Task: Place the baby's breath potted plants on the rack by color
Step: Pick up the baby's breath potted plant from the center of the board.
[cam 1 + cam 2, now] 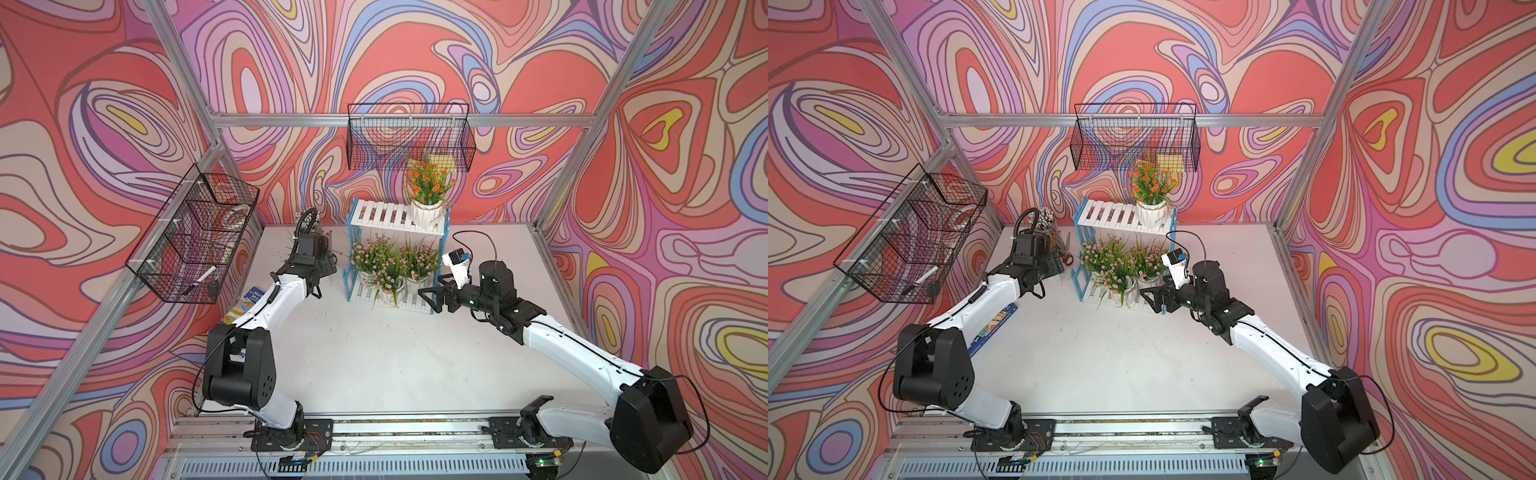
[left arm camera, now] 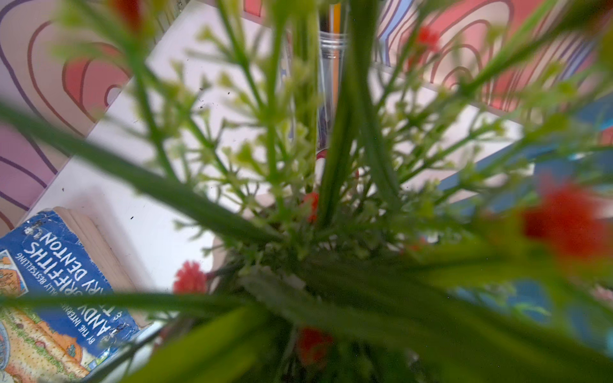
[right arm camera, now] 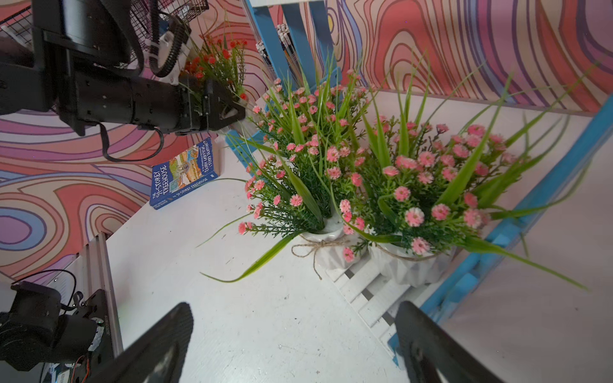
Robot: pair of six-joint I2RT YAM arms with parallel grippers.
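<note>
Right wrist view | left gripper (image 3: 232, 109) at red-flowered plant (image 3: 222, 63) base, grip cannot be told | right gripper (image 3: 295, 345) open, empty | risk: weak hold may drop it; leaves may snag rack (image 3: 368, 291).

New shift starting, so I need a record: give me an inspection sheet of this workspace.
Surface: white table, lightly scuffed.
Job's things: rack; orange plant on top tier; pink plants on lower tier; red plant at left gripper.
Clutter: book, scissors, jar of pens.
Grippers: left gripper amid sprigs, grip unclear; right gripper open, empty.
Cables: wrist cables loop off both wrists.
Surroundings: wire baskets, patterned walls.
</note>
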